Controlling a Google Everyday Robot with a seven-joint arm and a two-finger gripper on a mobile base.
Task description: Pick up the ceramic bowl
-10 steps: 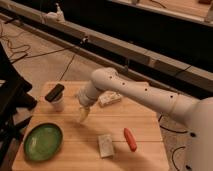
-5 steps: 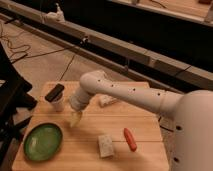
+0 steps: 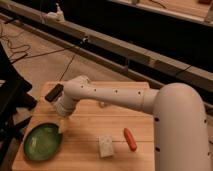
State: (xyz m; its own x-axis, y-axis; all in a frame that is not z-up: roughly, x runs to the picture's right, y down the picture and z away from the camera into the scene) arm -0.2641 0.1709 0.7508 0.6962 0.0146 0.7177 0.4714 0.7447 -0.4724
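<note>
The ceramic bowl (image 3: 42, 142) is wide, shallow and glossy green with a darker rim. It sits at the front left of the wooden table (image 3: 90, 127). My white arm reaches in from the right across the table. My gripper (image 3: 63, 126) points down at the bowl's right rim. I cannot tell contact, or how high above the rim it is.
A pale sponge-like block (image 3: 105, 146) and a red-orange carrot-shaped item (image 3: 130, 139) lie on the table right of the bowl. A dark object (image 3: 53, 93) sits at the back left corner. A black stand (image 3: 10, 100) is left of the table. Cables run on the floor behind.
My arm has swung left and down toward the front. The gripper moved from the table's middle to above the right rim of the green bowl. The objects have not moved.
</note>
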